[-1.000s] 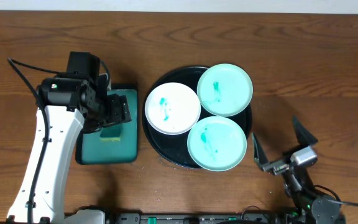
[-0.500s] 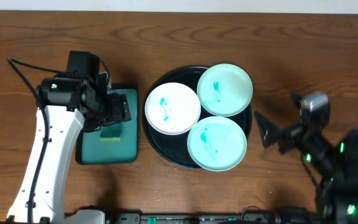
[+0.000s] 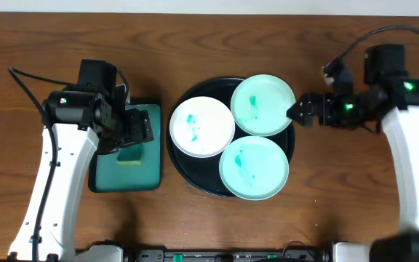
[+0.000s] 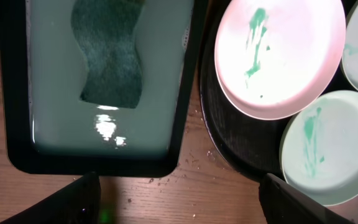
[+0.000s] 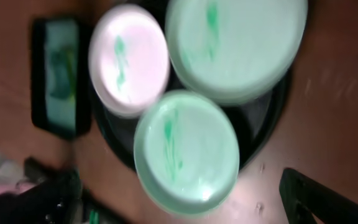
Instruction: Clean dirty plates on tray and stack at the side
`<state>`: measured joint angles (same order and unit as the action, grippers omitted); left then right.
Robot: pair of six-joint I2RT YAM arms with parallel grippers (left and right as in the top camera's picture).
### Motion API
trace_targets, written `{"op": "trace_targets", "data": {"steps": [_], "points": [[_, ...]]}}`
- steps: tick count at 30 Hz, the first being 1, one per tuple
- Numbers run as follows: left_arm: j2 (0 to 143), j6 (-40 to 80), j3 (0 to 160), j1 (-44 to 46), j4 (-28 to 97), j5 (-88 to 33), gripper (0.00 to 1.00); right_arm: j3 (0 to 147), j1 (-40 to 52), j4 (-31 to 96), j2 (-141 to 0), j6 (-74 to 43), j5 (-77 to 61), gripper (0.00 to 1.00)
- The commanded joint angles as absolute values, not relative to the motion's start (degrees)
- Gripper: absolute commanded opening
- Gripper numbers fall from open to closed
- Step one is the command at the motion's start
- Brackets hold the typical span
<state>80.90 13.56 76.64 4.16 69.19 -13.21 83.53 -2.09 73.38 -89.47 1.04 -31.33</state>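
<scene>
The tray (image 3: 182, 169) sits mid-frame on the wooden table (image 3: 195, 44) and carries all three plates, crowded rim against rim. The white plate (image 3: 201, 126) is on its left, one mint plate (image 3: 262, 105) at the upper right and the other mint plate (image 3: 254, 167) at the bottom. Each has a teal smear near its middle.

They look to me like thin, stiff, light plates with a glossy face. I'd expect them to be slick under the pads, more so once wet, and likely to skate on the tray if pushed from above. The raised rim is the place to grip. The upper right plate reaches out to the tray's edge, so its outer lip seems the easiest to pinch.

The right gripper (image 3: 297, 113) hovers just beside that lip. Its wrist view is blurred, but dark fingers in both lower corners suggest the jaws are spread. The left gripper (image 3: 140, 132) hangs over the green tray (image 3: 100, 178) at the left, above the sponge (image 4: 114, 53). Its jaws are wide apart and hold nothing.
</scene>
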Motion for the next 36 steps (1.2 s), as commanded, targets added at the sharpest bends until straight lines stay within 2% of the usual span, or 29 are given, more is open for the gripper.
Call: {"op": "trace_targets", "data": {"steps": [1, 3, 6, 7, 11, 13, 19, 23, 25, 29, 36], "points": [[81.23, 14.06, 77.87, 3.88, 69.41, -13.06, 0.82, 84.31, -1.39, 75.50, -93.86, 0.89, -33.56, 0.99], [81.23, 14.06, 77.84, 3.88, 69.38, -13.06, 0.82, 84.33, -1.15, 77.17, -95.61, 4.01, -34.09, 0.99], [81.23, 14.09, 77.87, 3.88, 69.38, -13.06, 0.82, 84.33, 0.75, 77.71, -95.24, 5.48, -25.54, 0.99], [81.23, 14.09, 77.87, 3.88, 69.38, -13.06, 0.82, 84.33, 1.85, 77.52, -94.83, 3.53, -19.51, 0.99], [81.23, 14.06, 77.87, 3.88, 69.38, -13.06, 0.82, 84.33, 7.27, 77.71, -93.54, -19.25, 4.40, 0.99], [81.23, 14.06, 77.87, 3.88, 69.38, -13.06, 0.82, 84.33, 11.44, 76.40, -93.51, -21.28, 9.32, 0.99], [81.23, 14.06, 77.87, 3.88, 69.38, -13.04, 0.82, 84.33, 16.16, 73.76, -93.58, -18.59, 5.98, 0.99], [81.23, 14.06, 77.87, 3.88, 69.38, -13.04, 0.82, 84.33, 18.46, 68.03, -93.65, -4.38, -16.60, 0.99], [81.23, 14.06, 77.87, 3.88, 69.38, -13.04, 0.82, 84.33, 19.68, 64.31, -93.67, -5.91, -24.25, 0.99], [81.23, 14.06, 77.87, 3.88, 69.38, -13.06, 0.82, 84.31, 21.06, 58.43, -94.28, -16.97, -24.21, 0.99], [81.23, 14.06, 77.87, 3.88, 69.36, -13.04, 0.82, 84.31, 22.85, 50.89, -95.61, -16.99, -23.62, 0.99]]}}
